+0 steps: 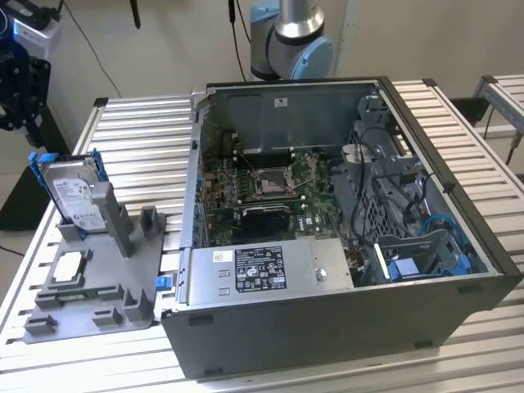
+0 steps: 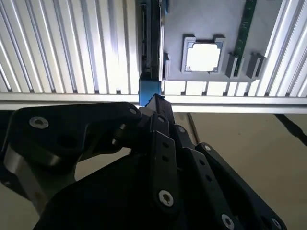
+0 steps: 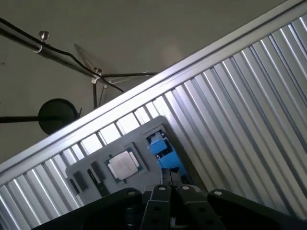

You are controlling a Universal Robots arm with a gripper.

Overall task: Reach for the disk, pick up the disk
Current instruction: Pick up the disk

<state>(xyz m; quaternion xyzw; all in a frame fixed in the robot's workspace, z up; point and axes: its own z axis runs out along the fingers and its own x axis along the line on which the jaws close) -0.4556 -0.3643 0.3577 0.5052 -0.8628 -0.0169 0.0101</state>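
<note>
The disk (image 1: 78, 195) is a silver-grey drive with a white label in a blue bracket. It leans upright in a grey fixture (image 1: 98, 282) at the exterior view's left. My gripper (image 1: 18, 106) hangs black above and beyond the table's edge, apart from the disk. In the second wrist view the disk (image 2: 151, 43) is seen edge-on, its blue bracket just past my gripper (image 2: 154, 103). In the first wrist view the disk (image 3: 162, 151) lies past my gripper (image 3: 171, 188), whose fingers sit together with nothing between them.
A small square silver chip (image 1: 67, 268) (image 2: 204, 56) (image 3: 123, 165) lies in the same fixture. An open computer case (image 1: 344, 246) fills the slatted metal table (image 1: 139, 139) toward the exterior view's right. The arm's base (image 1: 291, 33) stands behind the case.
</note>
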